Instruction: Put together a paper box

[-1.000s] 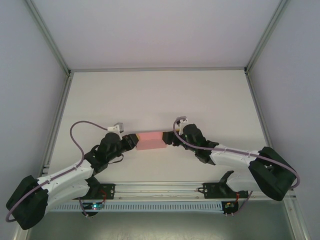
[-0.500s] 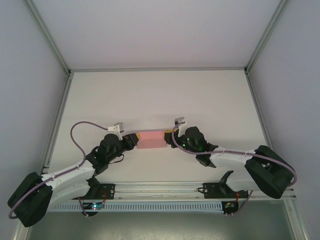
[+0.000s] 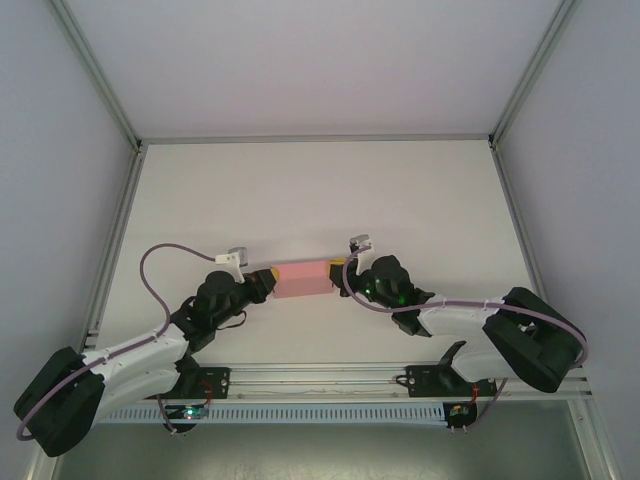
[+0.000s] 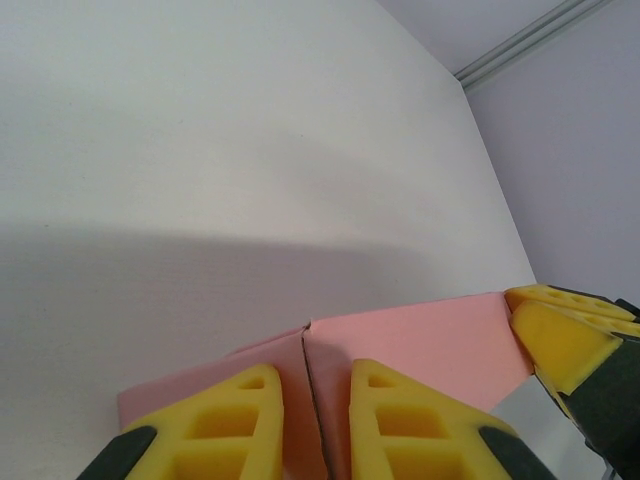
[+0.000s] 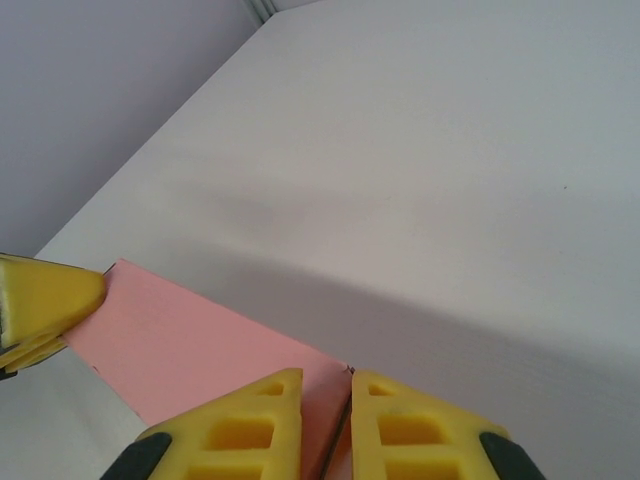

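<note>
The paper box is a small pink rectangular box held just above the white table between both arms. My left gripper is shut on its left end; in the left wrist view a folded pink flap edge of the box sits pinched in the left gripper. My right gripper is shut on the right end; in the right wrist view the right gripper clamps a thin corner of the box. Each wrist view shows the opposite gripper's yellow fingers touching the far end.
The white table stretches away behind the box. Aluminium frame posts and grey walls bound it left, right and back. A metal rail runs along the near edge by the arm bases.
The right gripper has closed onto the box's right end. It has shifted slightly, while the left gripper and the box have stayed about where they were.
</note>
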